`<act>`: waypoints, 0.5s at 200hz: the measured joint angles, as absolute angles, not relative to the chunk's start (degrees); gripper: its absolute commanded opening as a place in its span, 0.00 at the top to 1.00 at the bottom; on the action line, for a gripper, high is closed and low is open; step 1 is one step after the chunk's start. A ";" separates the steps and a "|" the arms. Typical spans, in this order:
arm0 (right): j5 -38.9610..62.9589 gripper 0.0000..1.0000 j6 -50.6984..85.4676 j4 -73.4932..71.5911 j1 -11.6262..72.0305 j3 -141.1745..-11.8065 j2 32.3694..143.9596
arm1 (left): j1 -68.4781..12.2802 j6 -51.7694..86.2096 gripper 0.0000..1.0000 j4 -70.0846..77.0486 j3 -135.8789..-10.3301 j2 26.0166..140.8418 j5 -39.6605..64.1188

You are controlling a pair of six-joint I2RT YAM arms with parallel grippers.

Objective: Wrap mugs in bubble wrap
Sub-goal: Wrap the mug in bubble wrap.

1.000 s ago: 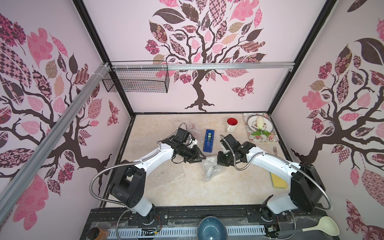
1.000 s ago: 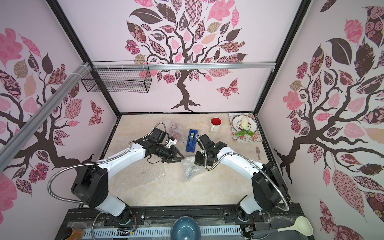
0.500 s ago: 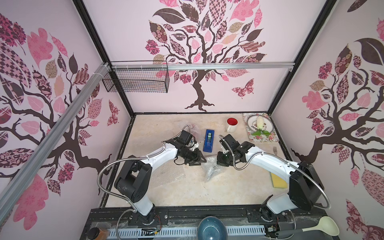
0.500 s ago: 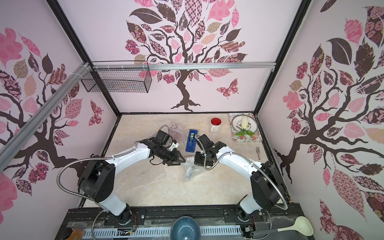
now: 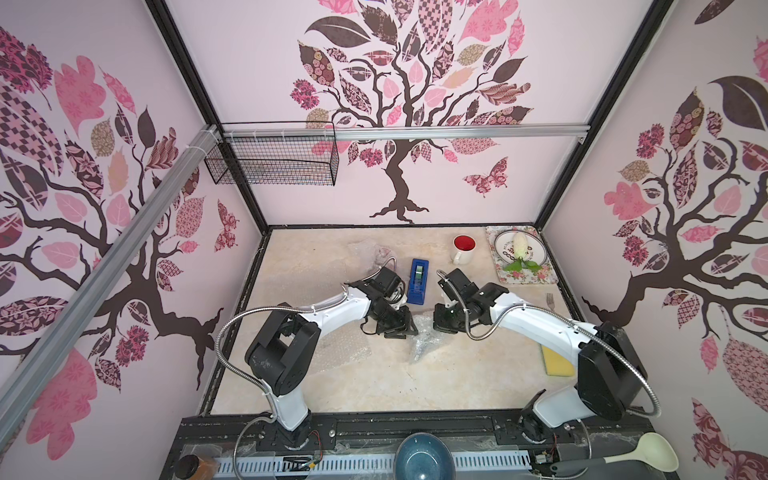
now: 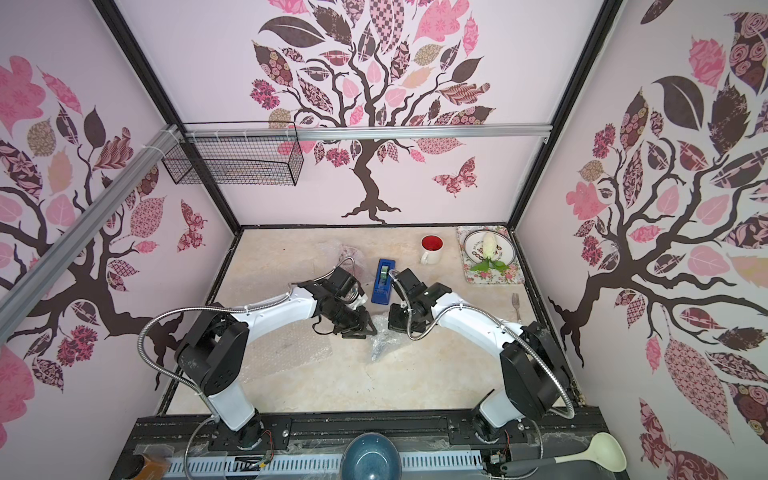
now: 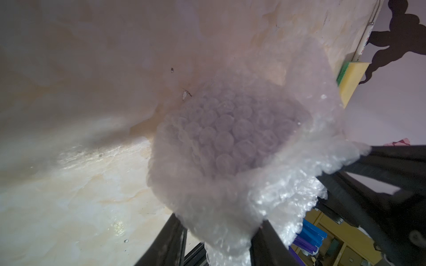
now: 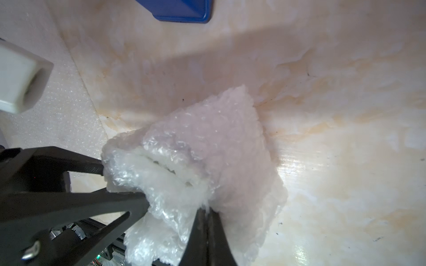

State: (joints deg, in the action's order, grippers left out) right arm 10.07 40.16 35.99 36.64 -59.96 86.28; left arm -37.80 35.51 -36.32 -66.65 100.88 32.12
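A crumpled bubble wrap [image 5: 424, 338] bundle lies mid-table between both arms. In the left wrist view a lavender tint shows through the bubble wrap [image 7: 230, 131]. My left gripper [image 7: 219, 237] is partly open and closing on the bundle, one finger against each side. My right gripper [image 8: 207, 213] is shut, pinching a fold of the bubble wrap [image 8: 207, 147]. The left gripper [image 5: 409, 330] and right gripper [image 5: 437, 327] face each other in both top views. A white mug with red inside [image 5: 463, 249] stands upright at the back. Another crumpled wrap bundle [image 5: 370, 251] lies behind the left arm. A flat sheet [image 5: 336, 347] lies under the left forearm.
A blue tape dispenser [image 5: 418, 280] lies just behind the grippers. A floral tray [image 5: 540, 276] with a plate sits at the back right, a fork [image 5: 550, 300] and a yellow sponge [image 5: 557, 361] along the right edge. A blue bowl [image 5: 422, 457] and ladle [image 5: 648, 453] rest on the front rail.
My left gripper has moved down onto the bundle. The right arm has stayed where it was, still pinching the wrap.
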 measured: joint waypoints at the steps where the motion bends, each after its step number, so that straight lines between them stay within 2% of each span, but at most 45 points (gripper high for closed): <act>1: 10.07 1.00 40.14 35.99 36.64 -59.96 86.28 | -37.85 35.51 0.61 -36.32 -66.67 100.88 32.01; 28: 10.11 1.00 40.10 35.99 36.69 -59.96 86.28 | -38.96 35.46 0.67 -36.16 -67.11 100.88 29.15; 58: 11.05 0.67 40.14 35.81 36.88 -60.01 86.15 | -40.25 35.40 0.84 -36.64 -68.71 101.12 26.41; 88: 11.77 0.53 39.99 36.47 37.45 -60.93 85.97 | -41.56 35.09 0.89 -38.46 -71.13 101.93 22.94; 100: 11.88 0.51 40.12 37.01 37.45 -61.80 85.97 | -42.04 35.05 0.89 -39.20 -71.85 102.17 21.71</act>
State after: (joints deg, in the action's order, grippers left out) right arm 11.88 40.12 37.01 37.45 -61.80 85.97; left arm -42.04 35.05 -39.20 -71.85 102.17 21.71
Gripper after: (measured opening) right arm 0.469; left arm 0.158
